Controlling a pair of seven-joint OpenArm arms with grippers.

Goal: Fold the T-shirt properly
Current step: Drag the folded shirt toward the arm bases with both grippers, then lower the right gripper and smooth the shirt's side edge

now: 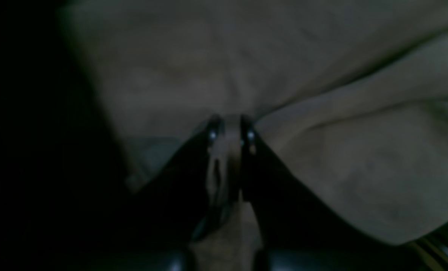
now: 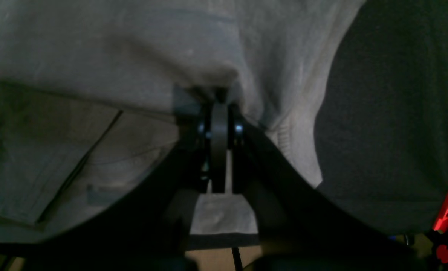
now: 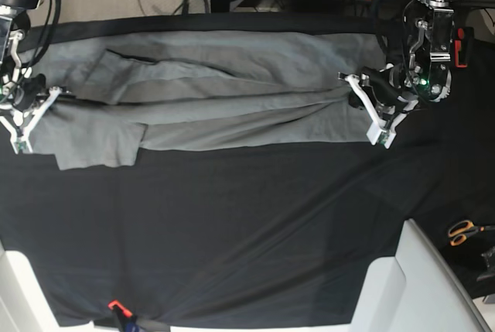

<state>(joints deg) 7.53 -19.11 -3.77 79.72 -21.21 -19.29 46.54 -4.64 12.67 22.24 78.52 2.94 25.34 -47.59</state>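
Base view: I see the shirt [image 3: 224, 96] stretched in a long band across the far part of the black cloth [image 3: 232, 231], pulled between my two claws. The left claw [image 3: 377, 119] sits at one end of the band, the right claw [image 3: 27, 119] at the other, well apart. A sleeve flap hangs off the band just inward of the right claw, lying flat on the cloth. Folds run lengthwise from one claw to the other, so the fabric looks layered over itself rather than spread open.

On the left wrist camera, the left claw [image 1: 229, 130] is closed down tight with a pinch of shirt [image 1: 246, 67] between its fingers [image 1: 212, 131]; the fabric fans out ahead of the tips and to one side, with a crease running away from the grip. The picture is dim, so I can't make out which part of the shirt is pinched.

On the right wrist camera, the right claw [image 2: 219, 126] is likewise clamped shut on the shirt [image 2: 133, 49]. Fabric bunches right at the tips and drapes ahead of them, a hemmed edge lies below and to one side, and bare cloth [image 2: 397, 113] shows on the other side.

Orange scissors [image 3: 464, 231] lie off the cloth's edge, well away from the left claw.
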